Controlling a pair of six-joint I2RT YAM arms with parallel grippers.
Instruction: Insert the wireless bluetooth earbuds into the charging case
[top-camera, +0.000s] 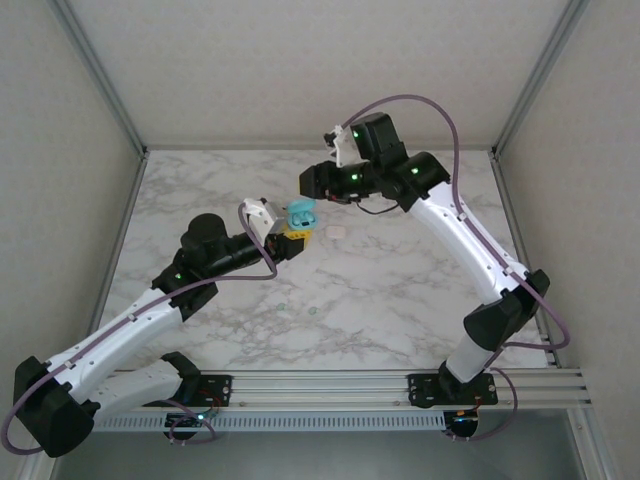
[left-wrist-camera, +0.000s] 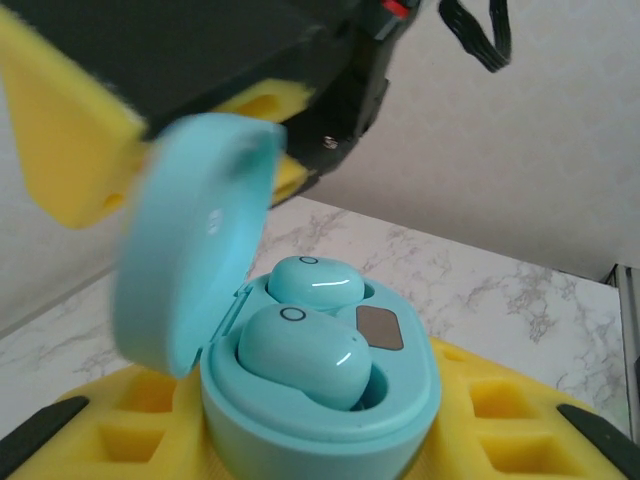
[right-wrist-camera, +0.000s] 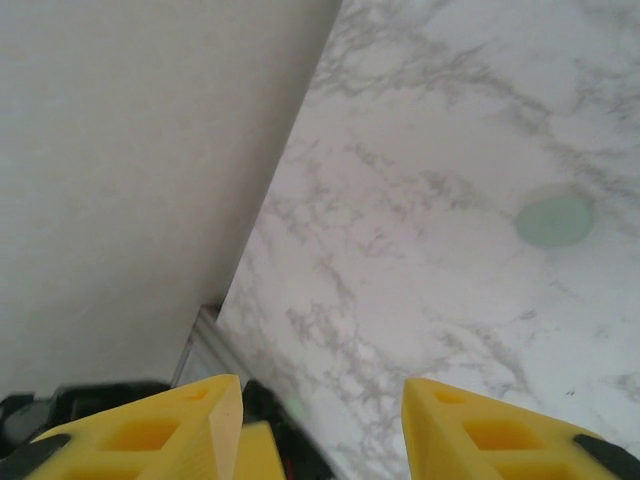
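Observation:
My left gripper (left-wrist-camera: 320, 445) is shut on a teal charging case (left-wrist-camera: 330, 420), held up off the table between the yellow fingers (left-wrist-camera: 510, 410). The case's lid (left-wrist-camera: 190, 240) stands open to the back. Two teal earbuds sit in its wells, side by side. In the top view the case (top-camera: 301, 214) sits above the left gripper (top-camera: 292, 233), with the right gripper (top-camera: 322, 194) just beyond it. The right gripper (right-wrist-camera: 320, 395) is open and holds nothing. Its yellow fingers (left-wrist-camera: 60, 160) hang above the lid.
A small pale pinkish patch shows on the marble table (top-camera: 420, 280) just right of the held case. Two tiny pale green bits (top-camera: 313, 312) lie nearer the front. A mint green blob (right-wrist-camera: 555, 220) shows on the table. Walls close in on both sides.

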